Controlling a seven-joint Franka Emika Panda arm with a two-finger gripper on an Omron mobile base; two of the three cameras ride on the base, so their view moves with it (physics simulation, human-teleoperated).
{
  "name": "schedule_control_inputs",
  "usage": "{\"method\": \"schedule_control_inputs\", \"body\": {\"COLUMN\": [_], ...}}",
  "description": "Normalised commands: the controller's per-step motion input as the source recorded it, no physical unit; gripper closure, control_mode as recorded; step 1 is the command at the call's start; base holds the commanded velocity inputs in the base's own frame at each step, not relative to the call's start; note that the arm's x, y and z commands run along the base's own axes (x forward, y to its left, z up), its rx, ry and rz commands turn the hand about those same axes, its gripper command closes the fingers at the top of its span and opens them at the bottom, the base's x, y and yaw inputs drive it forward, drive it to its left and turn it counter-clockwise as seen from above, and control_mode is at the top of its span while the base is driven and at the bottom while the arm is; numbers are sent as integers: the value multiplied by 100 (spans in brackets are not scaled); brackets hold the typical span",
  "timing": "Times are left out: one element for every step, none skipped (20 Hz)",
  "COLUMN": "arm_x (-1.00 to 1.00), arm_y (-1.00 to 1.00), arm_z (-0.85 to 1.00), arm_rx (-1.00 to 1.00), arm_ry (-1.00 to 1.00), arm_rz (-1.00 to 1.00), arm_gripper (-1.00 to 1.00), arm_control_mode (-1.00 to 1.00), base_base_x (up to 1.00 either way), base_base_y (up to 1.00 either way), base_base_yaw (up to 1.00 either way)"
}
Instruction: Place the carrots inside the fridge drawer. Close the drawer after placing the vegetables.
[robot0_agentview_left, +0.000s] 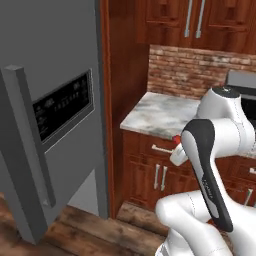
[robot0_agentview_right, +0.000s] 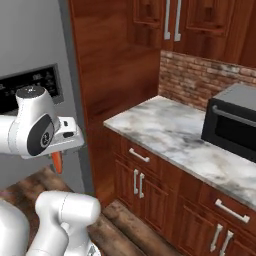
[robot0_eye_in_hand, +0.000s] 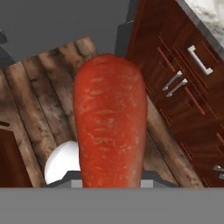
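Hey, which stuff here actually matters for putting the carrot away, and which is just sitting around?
Belongs to the job:
carrot, held in the pincer
fridge, its door open

Just there:
microwave
marble counter
wooden cabinets
brick backsplash

Grey fridge door (robot0_agentview_left: 55, 125) with dark control panel (robot0_agentview_left: 62, 107), open, beside tall wood cabinet panel (robot0_agentview_right: 117, 75). Marble counter (robot0_agentview_right: 170, 132) under brick backsplash (robot0_agentview_right: 200, 82), black microwave (robot0_agentview_right: 232, 125) on it. Wood base cabinets with silver handles (robot0_agentview_right: 138, 182), plank floor (robot0_eye_in_hand: 39, 100).
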Motion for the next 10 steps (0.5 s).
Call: {"method": "schedule_control_inputs", "body": {"arm_x": [0,0,0,0,0,0,0,0,0,0], "arm_y": [0,0,0,0,0,0,0,0,0,0], "arm_z": [0,0,0,0,0,0,0,0,0,0], "arm_rx": [0,0,0,0,0,0,0,0,0,0], "arm_ry": [0,0,0,0,0,0,0,0,0,0], "arm_rz": [0,0,0,0,0,0,0,0,0,0], "arm_gripper": [100,100,100,100,100,100,100,100,100,100], "arm_control_mode": [100,100,100,100,100,100,100,100,100,100], "base_base_x": [-26,-31,-28,-25,-29,-31,-31,-34,-39,-41], "base_base_y": [-12,-43,-39,-34,-45,-42,-31,-16,0,-1], "base_base_yaw": [53,45,44,45,49,55,57,61,66,69]}}
